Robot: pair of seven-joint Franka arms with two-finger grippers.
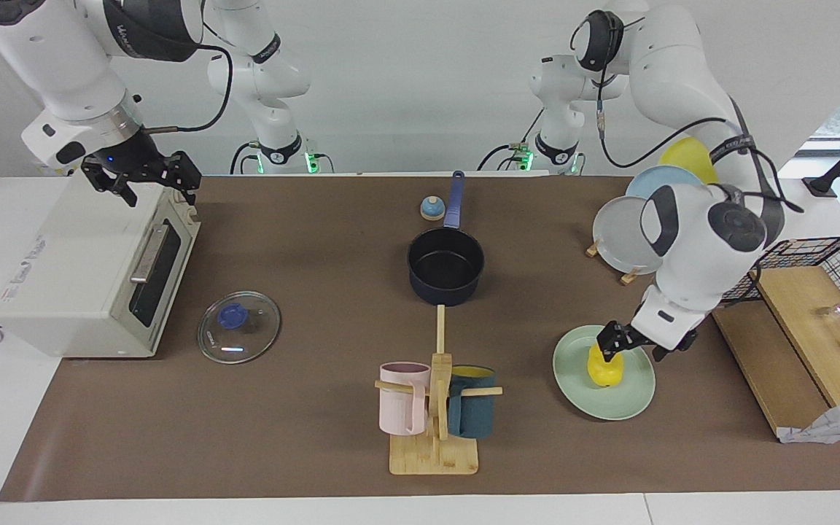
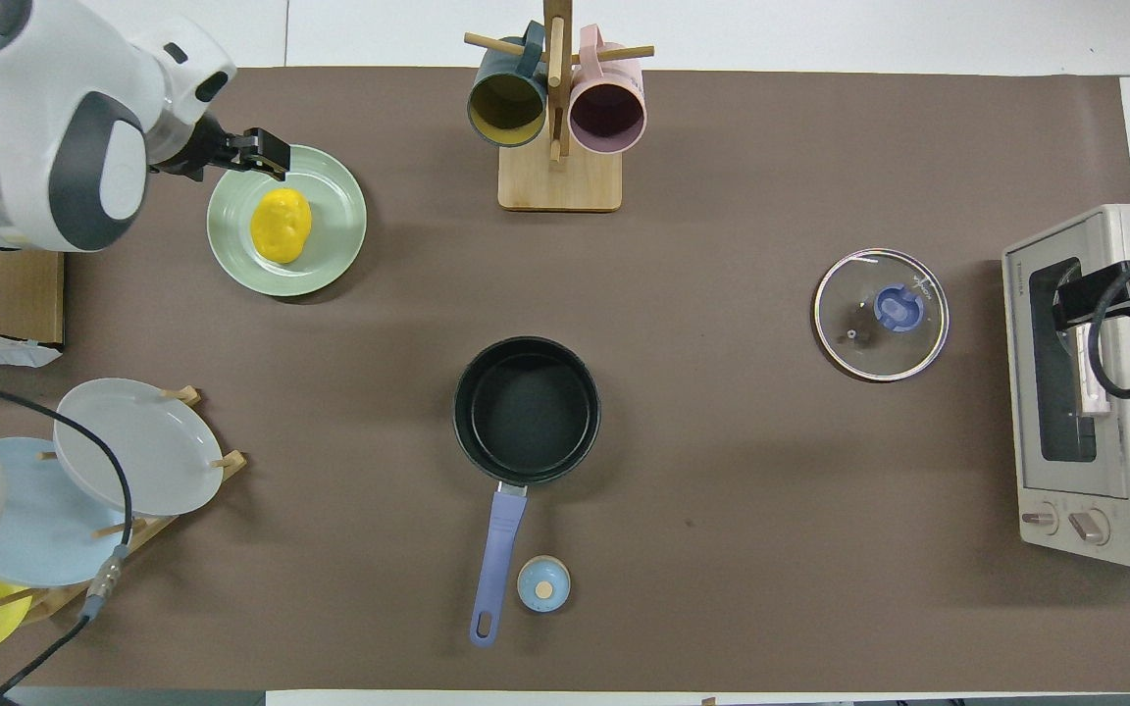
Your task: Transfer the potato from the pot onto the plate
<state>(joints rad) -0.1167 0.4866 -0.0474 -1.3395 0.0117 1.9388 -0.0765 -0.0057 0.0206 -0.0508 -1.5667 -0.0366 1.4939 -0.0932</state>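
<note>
On the plate point(image 1: 628, 397), toward the left arm's end of the table, the potato point(image 1: 604, 370) rests, while the pot point(image 1: 445, 266) at mid-table sits empty. The left gripper point(image 1: 612, 343) hovers just above the potato at its twelve o'clock in the facing view, fingers spread and holding nothing. I judge the transfer done; what remains is lifting that arm clear without nudging the potato. The right gripper point(image 1: 144, 177) waits over the toaster oven point(image 1: 92, 277), fingers apart.
</note>
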